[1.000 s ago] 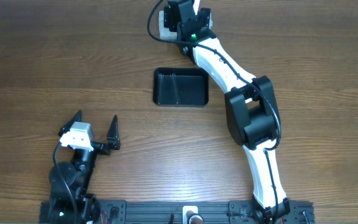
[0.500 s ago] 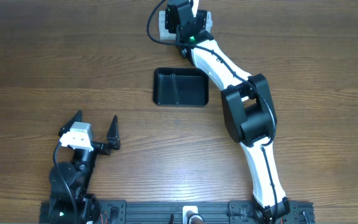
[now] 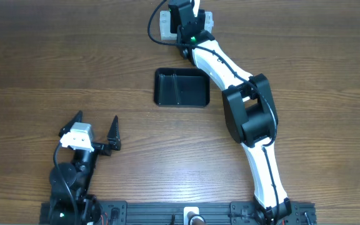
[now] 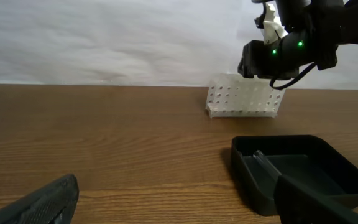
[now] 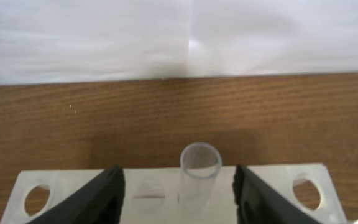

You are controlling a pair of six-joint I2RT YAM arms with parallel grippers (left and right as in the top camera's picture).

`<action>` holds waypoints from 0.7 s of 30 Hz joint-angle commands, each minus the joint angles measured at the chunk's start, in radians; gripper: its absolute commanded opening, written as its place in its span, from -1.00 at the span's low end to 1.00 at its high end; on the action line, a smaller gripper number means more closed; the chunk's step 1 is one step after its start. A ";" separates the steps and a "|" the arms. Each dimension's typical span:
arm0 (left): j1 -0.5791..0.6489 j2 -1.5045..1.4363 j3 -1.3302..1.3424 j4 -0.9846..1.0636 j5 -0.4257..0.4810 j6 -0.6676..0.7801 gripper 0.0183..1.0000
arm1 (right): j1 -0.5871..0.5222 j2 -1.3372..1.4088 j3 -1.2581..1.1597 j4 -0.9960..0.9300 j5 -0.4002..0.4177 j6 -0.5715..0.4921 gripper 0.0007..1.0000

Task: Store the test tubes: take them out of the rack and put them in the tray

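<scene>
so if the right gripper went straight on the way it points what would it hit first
Probably the test tube standing in the rack: it sits between the open fingers of the right gripper, which would then reach the rack top. Depth is unclear.

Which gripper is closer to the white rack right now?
Right. The right gripper hangs over the rack, fingers astride a test tube; the left gripper sits far off, near its base.

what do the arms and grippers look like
Right arm: white links, black joints, green light and looped black cable near the wrist. Left arm: black, with a white block at the wrist. Left gripper and right gripper: black fingers.
</scene>
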 commanded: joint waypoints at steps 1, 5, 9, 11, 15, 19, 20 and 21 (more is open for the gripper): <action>0.006 -0.006 -0.004 -0.003 0.006 0.008 1.00 | -0.008 0.009 0.025 0.003 0.036 -0.019 0.00; 0.006 -0.006 -0.004 -0.003 0.006 0.008 1.00 | -0.010 0.011 0.025 -0.002 0.069 -0.026 -0.15; 0.006 -0.006 -0.004 -0.003 0.006 0.008 1.00 | -0.010 0.011 0.025 -0.003 0.069 -0.029 -0.41; 0.006 -0.006 -0.004 -0.003 0.006 0.008 1.00 | -0.010 0.011 0.025 -0.003 0.069 -0.029 -0.46; 0.006 -0.006 -0.004 -0.003 0.006 0.008 1.00 | -0.009 0.011 0.025 -0.003 0.069 -0.034 -0.52; 0.006 -0.006 -0.004 -0.003 0.006 0.008 1.00 | -0.009 0.011 0.025 -0.003 0.069 -0.036 -0.58; 0.006 -0.006 -0.004 -0.003 0.006 0.008 1.00 | -0.008 0.011 0.025 -0.003 0.069 -0.036 -0.61; 0.006 -0.006 -0.004 -0.003 0.006 0.008 1.00 | -0.007 0.011 0.025 -0.003 0.069 -0.036 -0.63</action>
